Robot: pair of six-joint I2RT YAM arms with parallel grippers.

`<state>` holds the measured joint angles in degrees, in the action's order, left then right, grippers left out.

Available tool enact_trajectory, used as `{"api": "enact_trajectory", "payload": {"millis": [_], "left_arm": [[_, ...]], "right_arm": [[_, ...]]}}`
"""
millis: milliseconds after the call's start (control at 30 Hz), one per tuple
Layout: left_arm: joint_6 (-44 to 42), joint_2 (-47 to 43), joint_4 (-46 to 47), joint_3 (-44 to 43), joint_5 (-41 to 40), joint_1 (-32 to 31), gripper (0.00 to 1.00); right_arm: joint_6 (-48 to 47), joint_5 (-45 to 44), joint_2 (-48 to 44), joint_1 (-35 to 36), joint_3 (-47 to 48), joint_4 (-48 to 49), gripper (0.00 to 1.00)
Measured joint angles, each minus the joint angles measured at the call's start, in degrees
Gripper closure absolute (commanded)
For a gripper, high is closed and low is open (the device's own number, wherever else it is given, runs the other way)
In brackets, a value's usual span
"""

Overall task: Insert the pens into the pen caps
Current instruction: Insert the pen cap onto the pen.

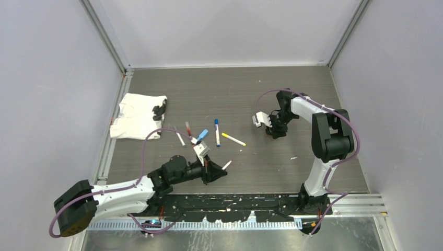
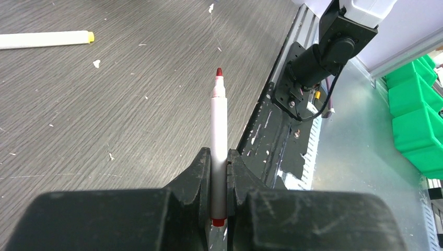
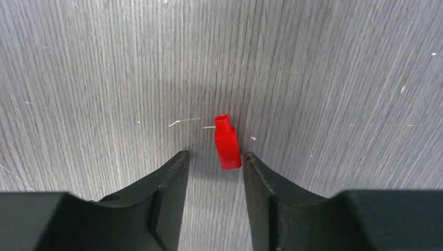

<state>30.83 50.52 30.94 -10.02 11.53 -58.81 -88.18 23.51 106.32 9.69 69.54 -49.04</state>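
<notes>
A dark, wood-grained table (image 1: pixel 292 89) sits boxed in by plain pale walls, with loose pens scattered left of centre and a white cloth (image 1: pixel 137 116) at the far left. Among them are a blue pen (image 1: pixel 217 130) and a yellow pen (image 1: pixel 233 139). The left claw (image 2: pixel 219 163) is clamped tight on a red pen (image 2: pixel 219 130). The white barrel is pinched between the fingers and the bare red tip points out ahead, over the near part of the table. The right claw (image 3: pixel 214 155) hangs low over the table at centre right, well apart from the left arm. Its jaws stand partly open and hold nothing. The red cap (image 3: pixel 228 149) lies flat on the wood in the gap between the fingertips, clearly off-centre. In the right wrist view it sits close against the right-hand finger, possibly touching it, with bare table between it and the other finger. Its long axis runs roughly along the fingers, a little skewed, and its narrower end points away from the claw. The right arm is by far the nearer to this cap, so the pick looks like its job. Because the cap is off-centre, one finger would probably reach it first and nudge or turn it as the jaws squeeze in.
</notes>
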Motion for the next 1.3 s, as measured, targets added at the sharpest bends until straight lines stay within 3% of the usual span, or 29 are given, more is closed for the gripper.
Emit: {"api": "enact_trajectory", "payload": {"millis": [167,367,567,767,967,1300], "left_arm": [[0.28,0.31,0.02,0.0,0.0,0.0,0.99],[1.33,2.03,0.68,0.0,0.02,0.0,0.99],[3.26,5.29,2.95,0.0,0.31,0.0,0.99],[6.45,11.47,5.99,-0.59,2.86,0.39,0.99],[12.15,22.73,12.72,-3.87,8.02,1.92,0.99],[23.32,44.26,29.51,-10.32,14.6,3.06,0.99]], "right_arm": [[0.13,-0.07,0.59,0.76,0.7,-0.81,0.68],[0.39,-0.46,0.7,1.51,0.85,-1.03,0.98],[-0.33,-0.02,-0.15,1.51,-0.57,-0.5,0.99],[-5.92,4.04,-12.26,3.08,-5.51,-3.26,0.99],[-10.54,9.14,-27.63,7.65,-8.46,-5.95,0.99],[-9.86,8.72,-32.13,16.63,-16.11,-6.03,0.99]]}}
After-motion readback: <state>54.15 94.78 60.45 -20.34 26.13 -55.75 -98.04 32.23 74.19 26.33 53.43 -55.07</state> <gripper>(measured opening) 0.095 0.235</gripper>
